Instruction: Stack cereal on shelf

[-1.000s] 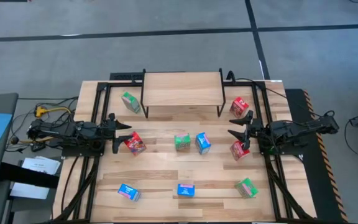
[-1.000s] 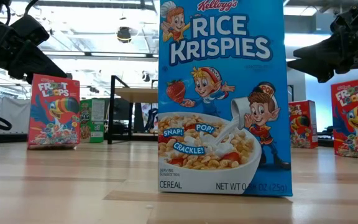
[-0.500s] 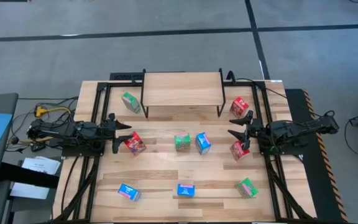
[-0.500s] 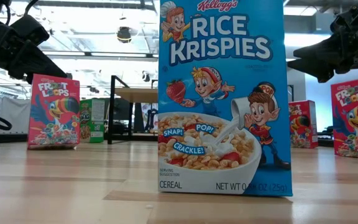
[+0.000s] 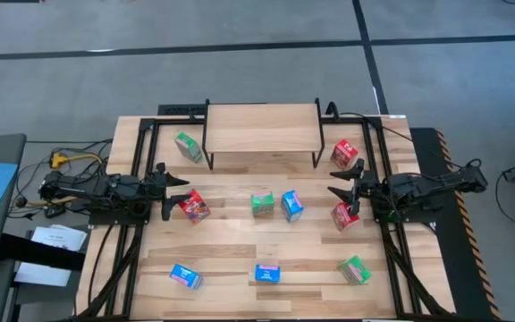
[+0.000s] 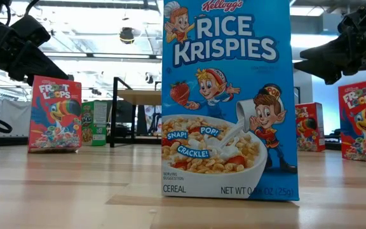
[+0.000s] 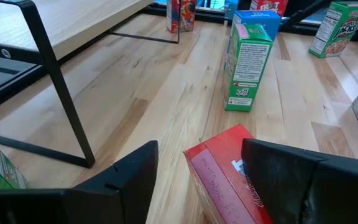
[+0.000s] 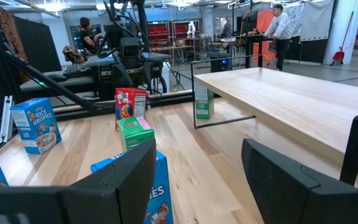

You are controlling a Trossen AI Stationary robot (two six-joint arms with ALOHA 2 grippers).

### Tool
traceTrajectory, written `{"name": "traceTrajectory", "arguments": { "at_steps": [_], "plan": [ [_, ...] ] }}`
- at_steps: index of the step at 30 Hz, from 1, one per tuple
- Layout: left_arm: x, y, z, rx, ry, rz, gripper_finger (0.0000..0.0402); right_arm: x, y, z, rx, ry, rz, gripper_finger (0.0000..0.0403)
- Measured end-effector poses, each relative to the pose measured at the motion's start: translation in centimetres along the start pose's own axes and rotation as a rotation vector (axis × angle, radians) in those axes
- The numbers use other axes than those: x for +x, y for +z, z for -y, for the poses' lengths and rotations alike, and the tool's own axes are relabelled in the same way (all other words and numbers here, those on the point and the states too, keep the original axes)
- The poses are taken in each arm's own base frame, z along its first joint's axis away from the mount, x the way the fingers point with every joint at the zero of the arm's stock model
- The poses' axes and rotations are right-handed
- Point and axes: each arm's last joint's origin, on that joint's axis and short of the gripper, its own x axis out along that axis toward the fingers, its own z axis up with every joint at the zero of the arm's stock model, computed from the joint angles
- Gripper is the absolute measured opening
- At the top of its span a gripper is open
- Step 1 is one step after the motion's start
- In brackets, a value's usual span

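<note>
The shelf stands at the far edge of the table with nothing on its board. All nine cereal boxes rest on the table, none stacked.

The left gripper hovers with its fingers parted and empty, above and beside a red box. In the left wrist view this red box lies partly beneath one finger and is not clamped. The right gripper also stands released and holds nothing. It sits between one red box near the shelf leg and another red box just beside it.

Likely step: first pick, not yet begun.

Hazards:
- The red box under the left gripper lies skewed to the fingers. Closing on a corner could twist or eject it.
- The thin cardboard may crush under a hard grip.
- The shelf legs stand near the carry path; a low lift could strike them.
- A green box and a blue box stand close together mid-table and may topple if brushed.
</note>
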Motion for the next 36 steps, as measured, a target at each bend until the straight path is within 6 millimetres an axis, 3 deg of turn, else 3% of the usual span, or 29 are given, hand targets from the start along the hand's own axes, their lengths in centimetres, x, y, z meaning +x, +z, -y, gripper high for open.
{"name": "traceTrajectory", "arguments": {
  "at_steps": [19,28,36],
  "plan": [
    [0.0,0.1,0.0,-0.001,0.000,0.005,0.0222,0.0,0.1,0.0,0.003,0.000,0.006,0.0263],
    [0.0,0.9,0.2,-0.047,-0.017,0.090,0.0222,0.0,0.2,0.0,0.012,0.001,0.024,0.0263],
    [-0.1,1.8,0.3,-0.150,-0.040,0.177,0.0222,-0.2,2.1,-0.1,0.100,0.016,0.196,0.0263]
  ]
}}
